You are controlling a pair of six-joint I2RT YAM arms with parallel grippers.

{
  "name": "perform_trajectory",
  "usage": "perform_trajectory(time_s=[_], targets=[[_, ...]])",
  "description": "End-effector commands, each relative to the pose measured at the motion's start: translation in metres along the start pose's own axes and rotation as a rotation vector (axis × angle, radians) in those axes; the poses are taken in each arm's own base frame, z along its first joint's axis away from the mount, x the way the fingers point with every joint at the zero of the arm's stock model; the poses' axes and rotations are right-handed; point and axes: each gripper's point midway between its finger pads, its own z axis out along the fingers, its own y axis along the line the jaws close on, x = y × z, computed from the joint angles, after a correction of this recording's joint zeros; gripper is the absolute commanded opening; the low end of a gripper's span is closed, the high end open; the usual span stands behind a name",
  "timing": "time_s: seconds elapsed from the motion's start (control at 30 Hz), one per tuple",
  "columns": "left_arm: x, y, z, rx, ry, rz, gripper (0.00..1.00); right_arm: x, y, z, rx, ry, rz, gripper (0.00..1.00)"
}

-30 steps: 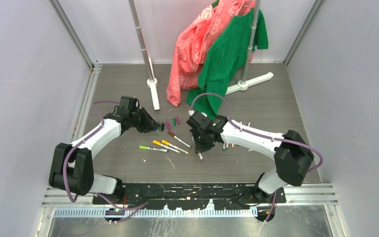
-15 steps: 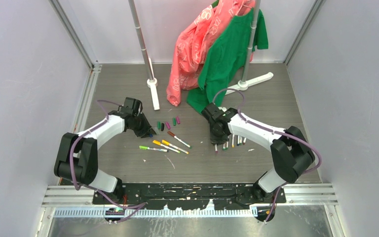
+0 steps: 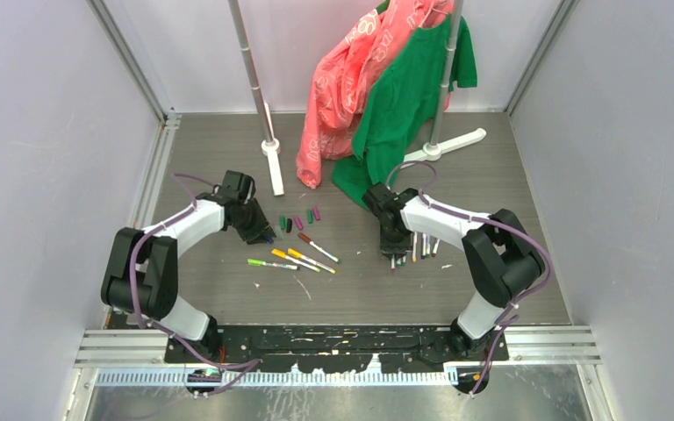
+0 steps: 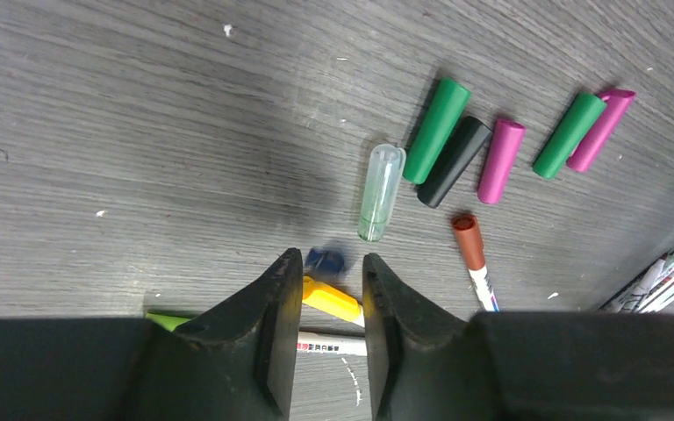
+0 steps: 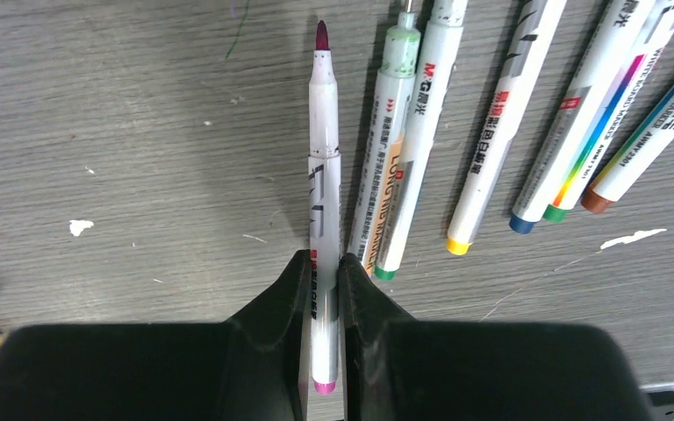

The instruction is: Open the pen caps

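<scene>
"M&G" is printed on a white pen (image 5: pixel 421 132) lying beside the uncapped magenta-tipped pen (image 5: pixel 323 158), which the right tool (image 5: pixel 324 261) pinches tight on the near side of the green shirt (image 3: pixel 404 96). Loose pen caps (image 4: pixel 436 130) in green, black, magenta and clear lie on the tabletop (image 4: pixel 140 132) left of that shirt. The left tool (image 4: pixel 331 259) is narrowly parted and grips nothing, over a yellow-capped pen (image 4: pixel 332 300). The right tool sits slightly nearer than half a second ago.

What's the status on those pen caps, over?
Left pincer open over yellow-ended pen. Right pincer shut on uncapped magenta pen. Loose caps lie beyond left pincer. Other pens crowd the held one.
</scene>
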Motion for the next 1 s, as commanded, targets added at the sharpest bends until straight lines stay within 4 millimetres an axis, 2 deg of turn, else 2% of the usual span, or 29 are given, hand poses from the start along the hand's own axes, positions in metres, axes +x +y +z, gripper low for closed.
perform_trajectory(time_s=[0.0, 0.1, 0.43, 0.77, 0.97], targets=[[-0.014, -0.005, -0.003, -0.006, -0.037, 0.014, 0.35, -0.008, -0.008, 0.001, 0.04, -0.013, 0.032, 0.02], [-0.014, -0.005, -0.002, -0.008, -0.034, 0.011, 0.39, -0.007, -0.01, 0.004, 0.048, 0.0, 0.037, 0.04], [-0.019, -0.005, -0.009, -0.012, -0.063, 0.003, 0.41, -0.004, -0.02, 0.01, 0.08, 0.026, 0.045, 0.13], [-0.023, -0.012, -0.027, 0.021, -0.115, -0.018, 0.43, -0.004, -0.027, 0.012, 0.107, 0.032, 0.032, 0.33], [-0.023, -0.014, -0.04, 0.043, -0.139, -0.026, 0.44, -0.009, -0.031, 0.004, 0.116, 0.013, 0.023, 0.35]])
